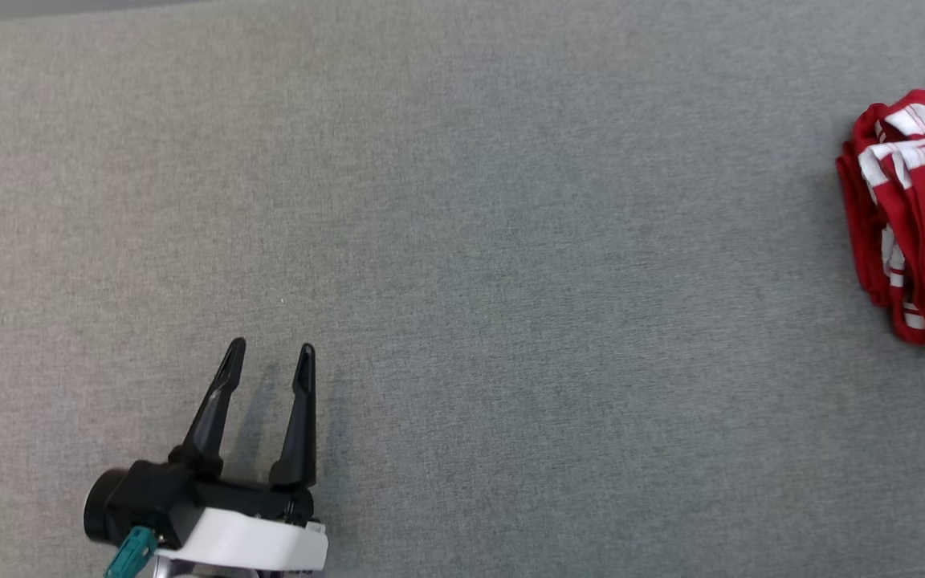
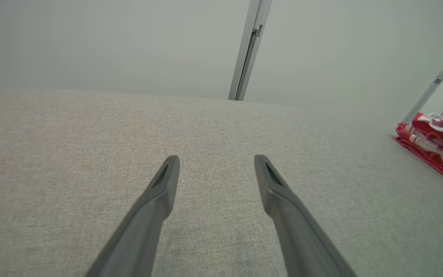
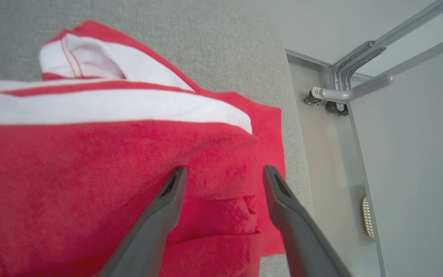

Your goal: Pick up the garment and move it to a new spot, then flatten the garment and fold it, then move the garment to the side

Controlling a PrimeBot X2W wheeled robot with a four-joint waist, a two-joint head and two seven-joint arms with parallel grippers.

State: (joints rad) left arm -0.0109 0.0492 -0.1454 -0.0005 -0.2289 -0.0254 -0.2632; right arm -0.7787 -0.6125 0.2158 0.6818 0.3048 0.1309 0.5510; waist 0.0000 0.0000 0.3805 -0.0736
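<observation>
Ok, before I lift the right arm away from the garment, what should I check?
1. The right gripper open: ok.
2. Nothing snagged on it: cannot tell, its tips lie close over the garment.
3. The garment folded in layers: ok.
4. The garment at the right side of the grey surface: ok.
5. The whole garment on the surface: cannot tell, the head view cuts it off.
6. The left gripper open, apart from the garment: ok.

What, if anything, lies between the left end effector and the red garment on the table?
Nothing visible does. Just grey table stretches from the left end effector across to the folded red garment near the table's right edge. The right end effector sits over the garment itself, fingers apart.
</observation>
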